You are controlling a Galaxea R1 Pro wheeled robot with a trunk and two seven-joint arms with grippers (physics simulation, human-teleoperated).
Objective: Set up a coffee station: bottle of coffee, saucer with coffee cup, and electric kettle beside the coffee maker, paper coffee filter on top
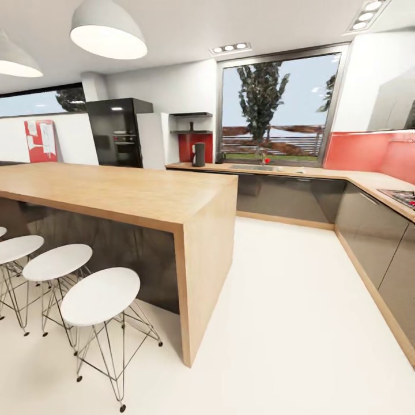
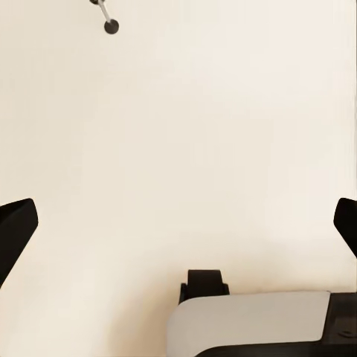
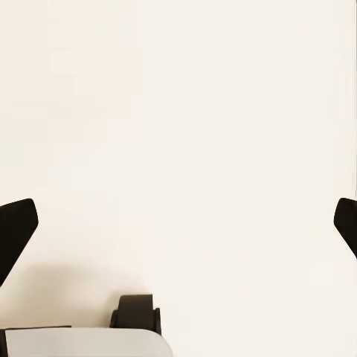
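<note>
Kitchen ahead; left end effector (image 2: 178, 223) and right end effector (image 3: 178, 223) wide open, empty; base could clip island tabletop (image 1: 190, 225).

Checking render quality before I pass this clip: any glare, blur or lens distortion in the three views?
Head view: wide-angle stretch bends the island and stools near the edges; lit pendant lamps; the far counter's dark appliance is soft and small. Left wrist view: evenly lit cream floor, fingertips wide apart. Right wrist view: same flat light, faint shadow by the base wheel.
</note>
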